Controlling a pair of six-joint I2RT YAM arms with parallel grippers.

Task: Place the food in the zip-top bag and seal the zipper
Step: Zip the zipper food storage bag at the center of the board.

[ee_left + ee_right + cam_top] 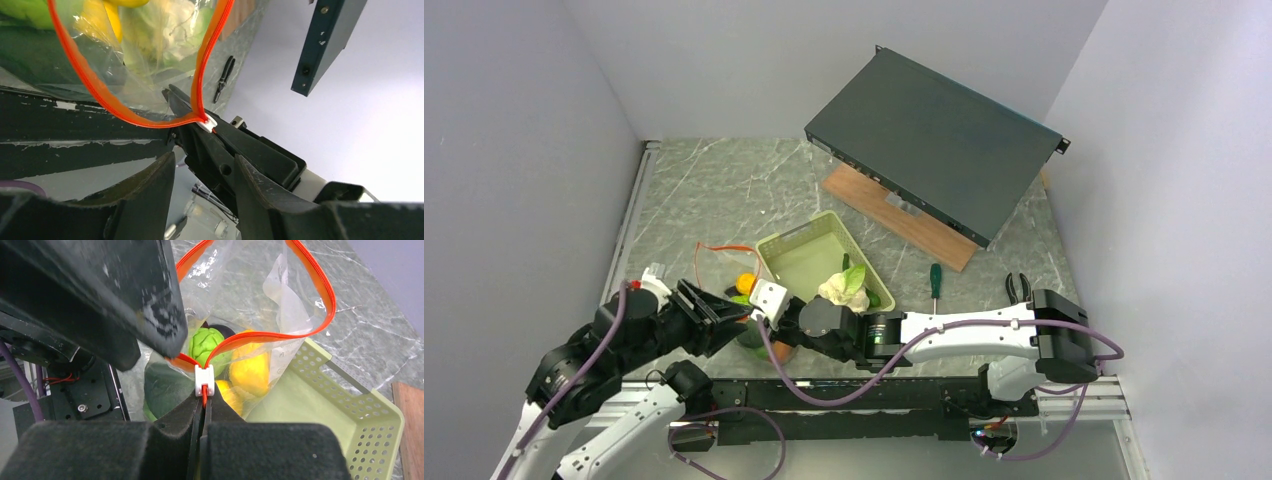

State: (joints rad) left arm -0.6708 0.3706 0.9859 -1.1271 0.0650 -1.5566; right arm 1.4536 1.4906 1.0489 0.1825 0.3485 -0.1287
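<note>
Two right fingers (172,420) clamp the zipper (326,290) end; left fingers (150,190) gape, empty. Recommend holding bag (240,290) taut, closing straight.

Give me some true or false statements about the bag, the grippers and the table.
1. The zipper is fully sealed. False: its two sides bow apart, leaving the mouth open.
2. The right gripper is shut on the zipper beside the white slider. True.
3. The cauliflower is inside the bag. False: it sits at the near end of the green basket.
4. A green-handled screwdriver lies right of the basket. True.
</note>
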